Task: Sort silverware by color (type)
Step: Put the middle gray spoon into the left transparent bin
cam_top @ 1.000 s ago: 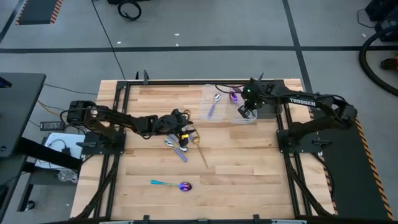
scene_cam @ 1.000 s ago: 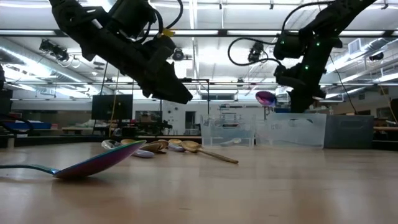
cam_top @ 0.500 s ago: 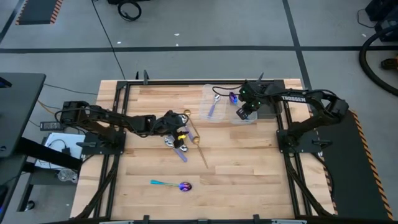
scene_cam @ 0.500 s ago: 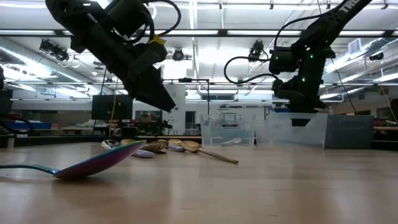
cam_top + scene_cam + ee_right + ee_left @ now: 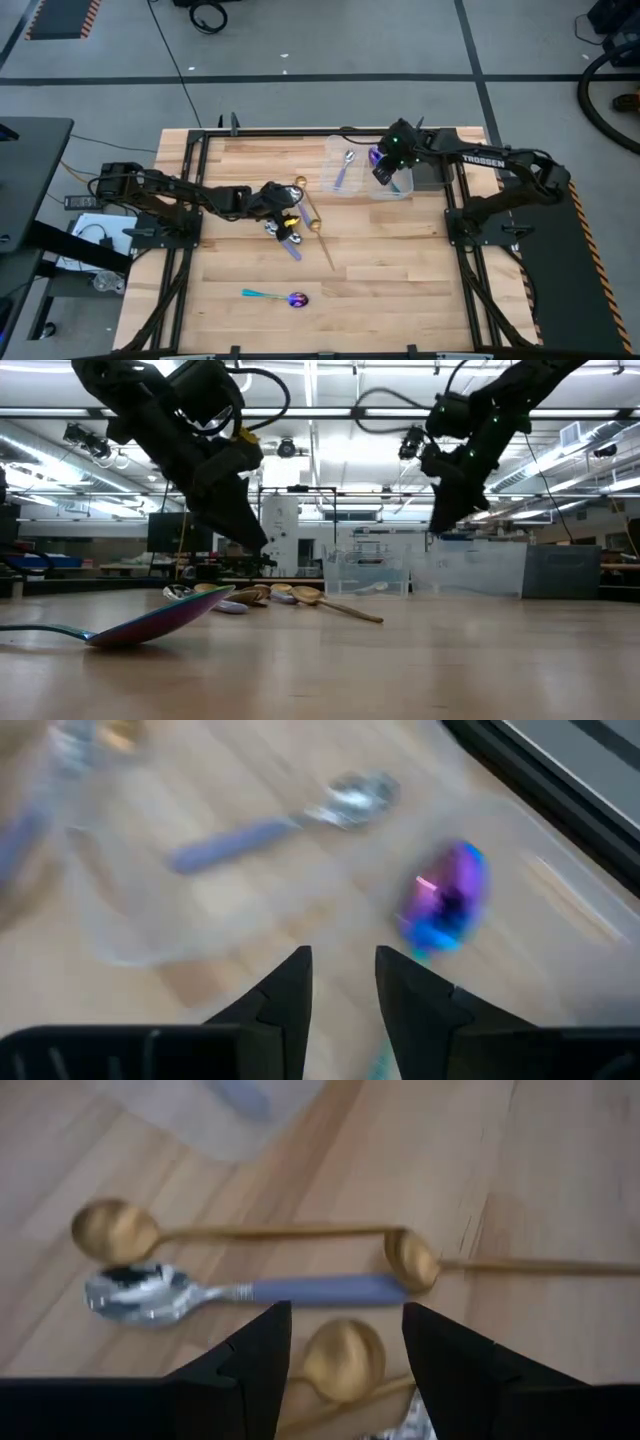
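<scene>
A pile of silverware [image 5: 288, 225] lies left of the table's middle: gold spoons [image 5: 120, 1230] and a silver spoon with a lavender handle [image 5: 250, 1292]. My left gripper [image 5: 284, 205] hangs open just above it, fingers either side of a gold spoon's bowl [image 5: 345, 1360]. An iridescent purple spoon [image 5: 445, 905] lies in the clear tray [image 5: 362, 185] at the far right, beside a silver spoon [image 5: 343, 170]. My right gripper [image 5: 345, 990] is open above the tray, holding nothing. Another iridescent spoon [image 5: 280, 297] rests near the front edge.
A long gold spoon [image 5: 322, 238] stretches from the pile toward the table's middle. The iridescent spoon [image 5: 150, 622] lies bowl up close to the low camera. Bare wood [image 5: 400, 260] spreads across the near right of the table. Black frame rails [image 5: 450, 215] border both sides.
My right gripper has opened and let go of the iridescent purple spoon, which now lies in the tray. It has then risen and drawn a little toward the table's left. My left gripper, still open, has sunk toward the pile of spoons.
</scene>
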